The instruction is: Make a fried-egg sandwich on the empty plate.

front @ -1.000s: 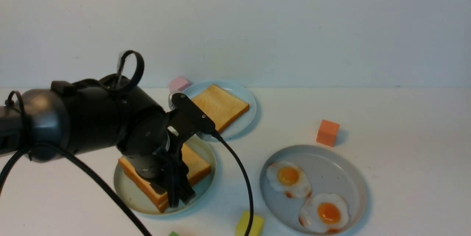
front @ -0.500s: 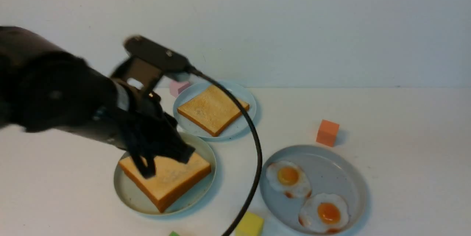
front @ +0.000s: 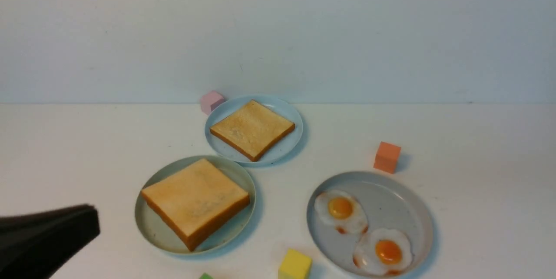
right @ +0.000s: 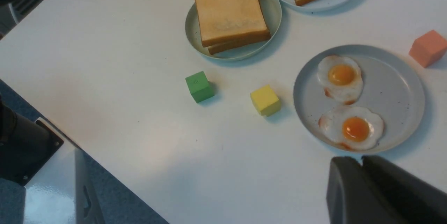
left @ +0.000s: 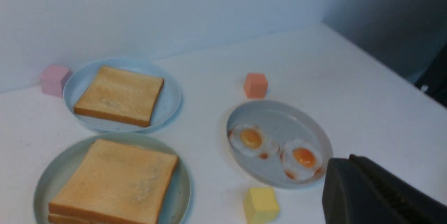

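Showing two stacked slices, the sandwich (right: 231,18) fills the plate (right: 273,7); both pincers (left: 377,192) (right: 380,192) look pressed together.

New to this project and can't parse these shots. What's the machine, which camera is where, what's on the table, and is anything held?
It is a robot with two arms, each ending in jaws. The front view looks forward from between the arms; only part of the left arm shows there. The other two views come from cameras on each wrist, so the dark shape at the edge of each is that arm's own jaws. Both pairs look shut and hold nothing.

On the white table are:
- a mint-green plate with the sandwich, two stacked toast slices whose filling is hidden
- a pale blue plate with a single toast slice
- a grey plate with two fried eggs
- pink, orange, yellow and green cubes
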